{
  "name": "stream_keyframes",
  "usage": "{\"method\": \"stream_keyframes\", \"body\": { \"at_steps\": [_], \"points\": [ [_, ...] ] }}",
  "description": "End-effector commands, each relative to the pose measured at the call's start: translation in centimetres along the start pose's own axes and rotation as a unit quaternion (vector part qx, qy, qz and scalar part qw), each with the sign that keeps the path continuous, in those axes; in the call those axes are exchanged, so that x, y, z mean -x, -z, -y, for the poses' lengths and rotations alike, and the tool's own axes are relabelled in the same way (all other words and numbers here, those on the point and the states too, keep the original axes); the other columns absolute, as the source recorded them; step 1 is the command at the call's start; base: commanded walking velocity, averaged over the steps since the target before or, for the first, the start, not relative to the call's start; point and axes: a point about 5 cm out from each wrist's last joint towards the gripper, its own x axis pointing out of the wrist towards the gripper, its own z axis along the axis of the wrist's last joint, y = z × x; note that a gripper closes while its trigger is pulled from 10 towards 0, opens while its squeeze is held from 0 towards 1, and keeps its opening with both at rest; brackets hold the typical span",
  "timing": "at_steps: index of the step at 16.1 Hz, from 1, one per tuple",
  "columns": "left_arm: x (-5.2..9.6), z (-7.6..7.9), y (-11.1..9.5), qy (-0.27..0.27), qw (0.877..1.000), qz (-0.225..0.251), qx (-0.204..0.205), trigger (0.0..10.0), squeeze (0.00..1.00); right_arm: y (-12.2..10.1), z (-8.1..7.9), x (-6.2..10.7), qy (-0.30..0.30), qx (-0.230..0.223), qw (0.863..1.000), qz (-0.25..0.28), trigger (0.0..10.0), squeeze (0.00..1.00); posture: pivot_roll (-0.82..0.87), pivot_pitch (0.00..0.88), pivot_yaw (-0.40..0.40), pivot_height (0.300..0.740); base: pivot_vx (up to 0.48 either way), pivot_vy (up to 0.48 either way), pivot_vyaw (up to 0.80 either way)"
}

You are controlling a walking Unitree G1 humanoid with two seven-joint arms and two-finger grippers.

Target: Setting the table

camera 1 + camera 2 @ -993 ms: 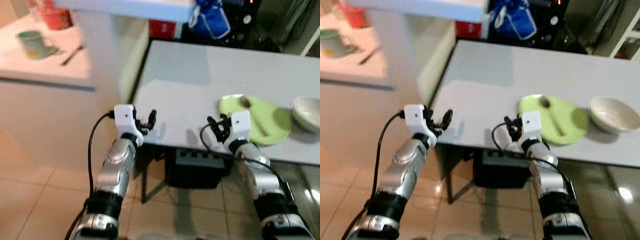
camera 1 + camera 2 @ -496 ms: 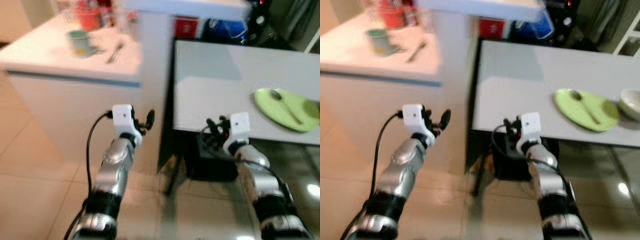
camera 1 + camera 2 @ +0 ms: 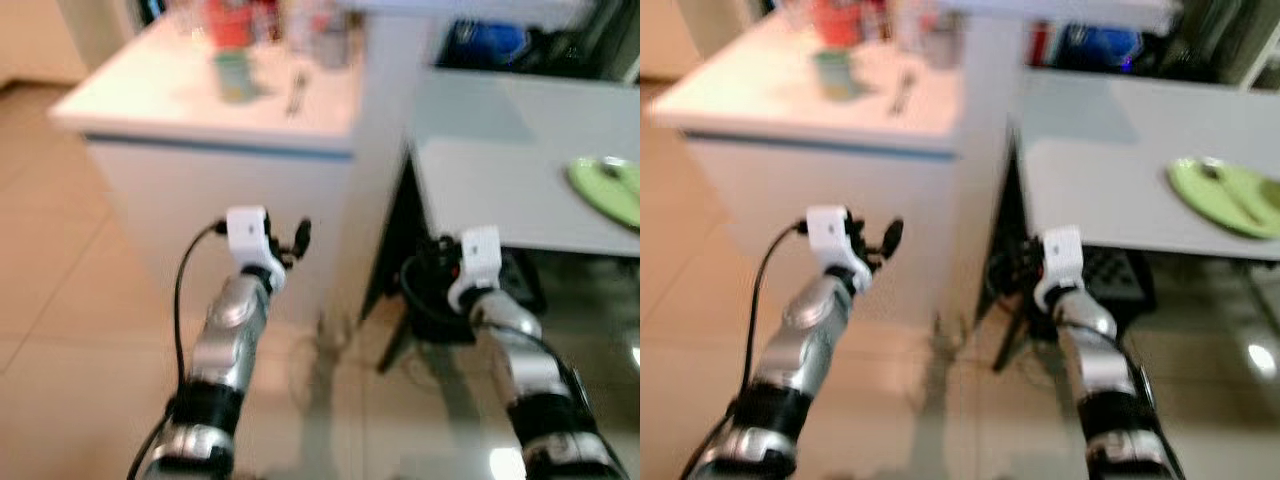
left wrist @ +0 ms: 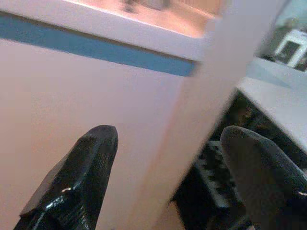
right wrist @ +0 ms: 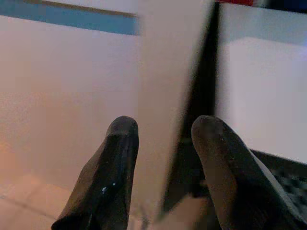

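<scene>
Two end effectors raised before white tabletop (image 3: 200, 110): left end effector (image 4: 163, 187) fingers spread, empty; right end effector (image 5: 163, 177) fingers apart, empty. Green plate (image 3: 608, 190) with spoon (image 3: 1230, 190) on grey tabletop (image 3: 490, 170), 2 o'clock.

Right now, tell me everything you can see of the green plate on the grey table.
The green plate is a flat, round, lime-green dish lying near the front edge of the grey table, at the robot's far right and partly cut off by the picture's edge. A spoon lies across it. Neither claw is near it.
</scene>
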Motion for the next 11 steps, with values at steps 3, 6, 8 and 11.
{"method": "stream_keyframes", "body": {
  "at_steps": [3, 6, 8, 11],
  "points": [
    [-0.19, 0.07, -0.21, -0.004, 1.0, 0.001, 0.0, 10.0, 0.0, -0.4, 0.27, 0.03, 0.001, 0.006, 1.0, 0.006, 10.0, 0.0, -0.03, 0.0, -0.032, 0.74, 0.0, 0.48, 0.0],
    [0.01, -0.03, -0.15, -0.006, 1.0, 0.003, -0.009, 10.0, 0.0, -0.29, 0.15, 0.07, 0.001, 0.005, 1.0, 0.005, 10.0, 0.0, -0.03, 0.0, -0.032, 0.74, 0.0, 0.0, 0.0],
    [-0.01, -0.03, -0.18, -0.006, 1.0, 0.004, -0.013, 10.0, 0.0, -0.27, 0.1, 0.11, 0.001, 0.006, 1.0, 0.005, 10.0, 0.0, -0.03, 0.0, -0.031, 0.74, 0.0, 0.0, 0.0],
    [-0.01, -0.07, -0.14, -0.008, 1.0, 0.003, -0.015, 10.0, 0.0, -0.24, 0.12, 0.15, 0.001, 0.006, 1.0, 0.004, 10.0, 0.0, -0.03, 0.0, -0.032, 0.74, 0.0, 0.0, 0.0]
  ]
}}
